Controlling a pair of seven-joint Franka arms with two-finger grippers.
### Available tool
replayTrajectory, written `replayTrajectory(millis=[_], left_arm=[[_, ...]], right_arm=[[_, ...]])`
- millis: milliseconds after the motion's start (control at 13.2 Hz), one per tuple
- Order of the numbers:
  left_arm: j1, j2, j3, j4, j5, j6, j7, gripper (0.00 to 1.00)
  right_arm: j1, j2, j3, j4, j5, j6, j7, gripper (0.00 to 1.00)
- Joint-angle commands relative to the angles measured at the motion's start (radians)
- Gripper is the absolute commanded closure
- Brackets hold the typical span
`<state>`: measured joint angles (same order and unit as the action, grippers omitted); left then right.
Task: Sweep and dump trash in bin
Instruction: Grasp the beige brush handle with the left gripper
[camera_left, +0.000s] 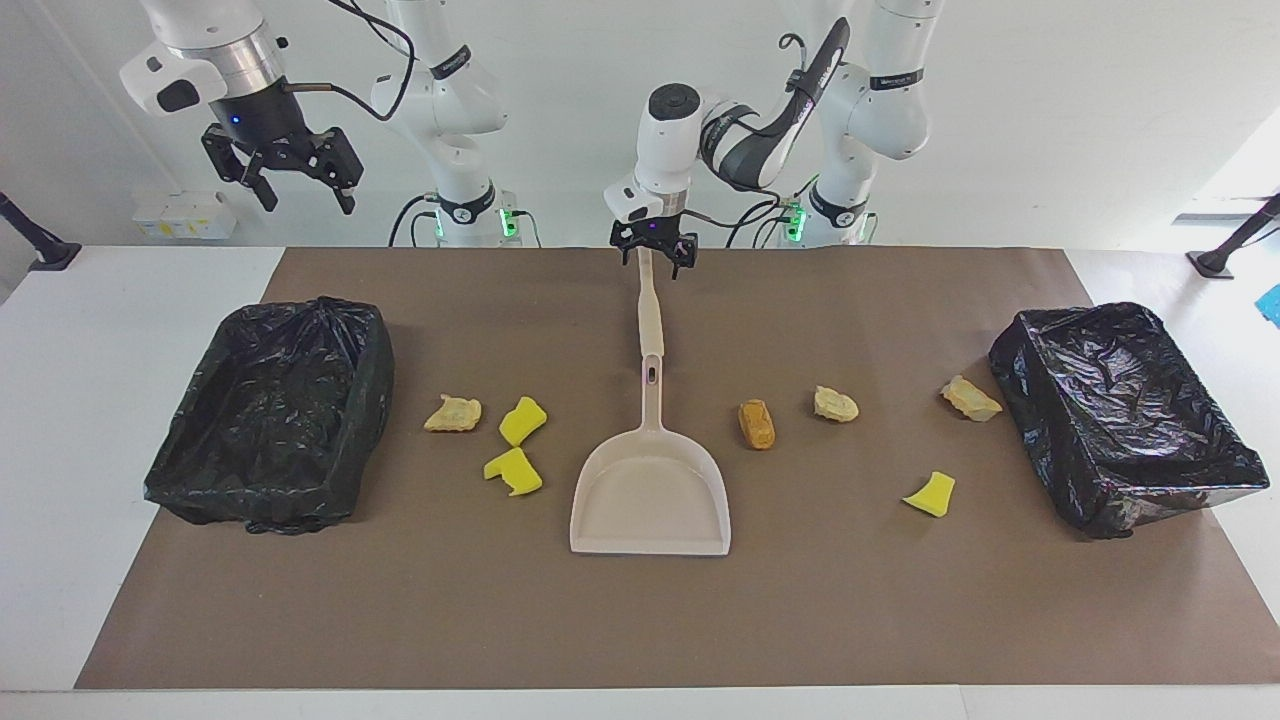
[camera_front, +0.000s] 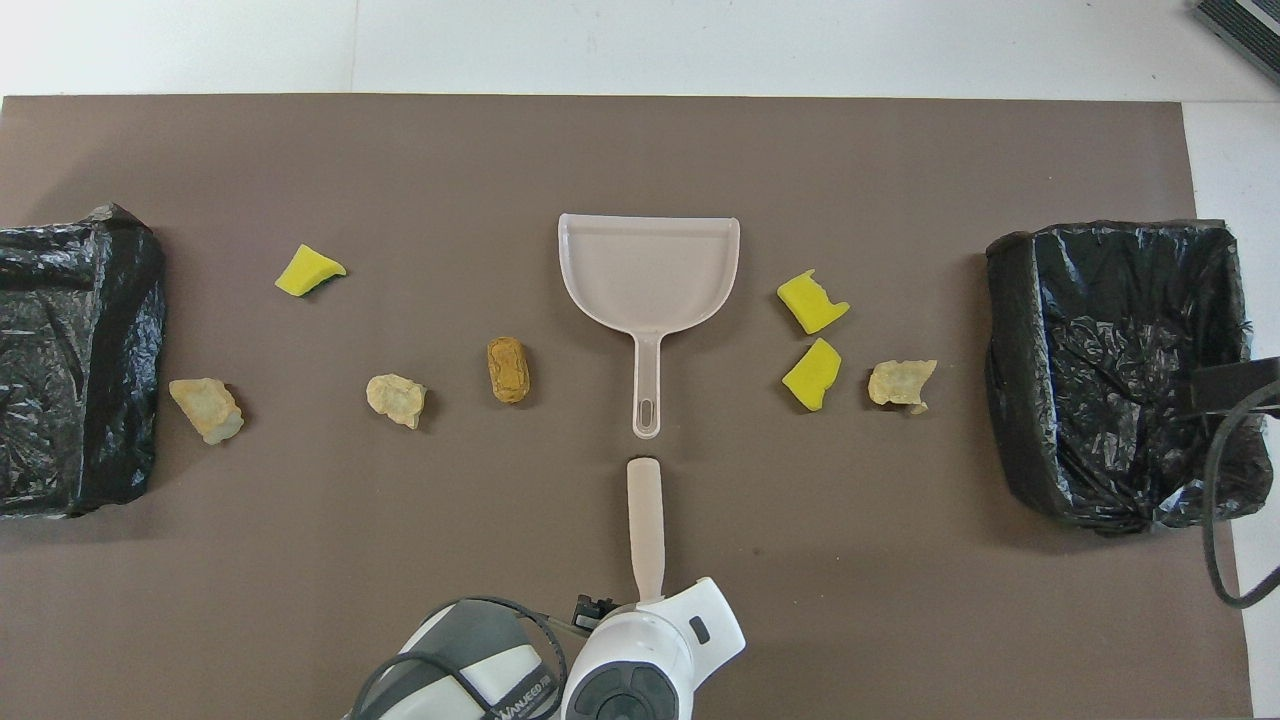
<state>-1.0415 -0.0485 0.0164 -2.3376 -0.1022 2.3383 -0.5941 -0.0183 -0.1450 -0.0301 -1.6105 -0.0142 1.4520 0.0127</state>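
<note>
Trash (camera_left: 757, 424) lump's length points toward robots.

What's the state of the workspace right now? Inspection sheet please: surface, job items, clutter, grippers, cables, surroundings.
Surface: brown mat on a white table.
Job items: seven trash lumps on the mat, none in the dustpan; brush lies at the dustpan handle's end, nearer the robots; one lined bin at the right arm's end, another bin at the left arm's end.
Clutter: nothing seen.
Grippers: left gripper at the brush's handle end, contact unclear; right gripper open, waiting raised above its bin.
Cables: black cable over the bin's edge.
Surroundings: white wall, nothing else clear.
</note>
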Motion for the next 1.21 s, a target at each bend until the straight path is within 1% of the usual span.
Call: replayTrajectory(millis=[0,227,454,530,606,833,1060,1136], left_arm=[[-0.046,0.018,0.019,-0.026,0.003,0.048,-0.030,0.00],[-0.052,0.033,0.019,-0.025,0.003,0.076,-0.087,0.00],[-0.052,0.033,0.019,-0.025,0.003,0.070,-0.092,0.00],[-0.052,0.033,0.017,-0.025,0.003,0.067,-0.111,0.10],[-0.052,0.032,0.017,-0.025,0.003,0.064,-0.146,0.23],[-0.054,0.030,0.017,-0.025,0.003,0.049,-0.161,0.24],[-0.078,0.024,0.017,-0.025,0.004,0.038,-0.265,0.25],[-0.083,0.022,0.017,-0.025,0.003,0.029,-0.277,0.27]], right_arm=[[-0.005,-0.016,-0.001,-0.012,0.023,0.004,-0.007,0.00],[-0.005,-0.016,-0.001,-0.014,0.023,0.004,-0.007,0.00],[-0.005,-0.016,-0.001,-0.014,0.023,0.004,-0.007,0.00],[-0.005,-0.016,-0.001,-0.014,0.023,0.004,-0.007,0.00],[-0.005,-0.016,-0.001,-0.014,0.023,0.004,-0.007,0.00],[-0.005,-0.016,-0.001,-0.014,0.023,0.004,-0.007,0.00],[-0.005,-0.016,-0.001,-0.014,0.023,0.004,-0.007,0.00],[-0.005,-0.016,-0.001,-0.014,0.023,0.004,-0.007,0.00]])
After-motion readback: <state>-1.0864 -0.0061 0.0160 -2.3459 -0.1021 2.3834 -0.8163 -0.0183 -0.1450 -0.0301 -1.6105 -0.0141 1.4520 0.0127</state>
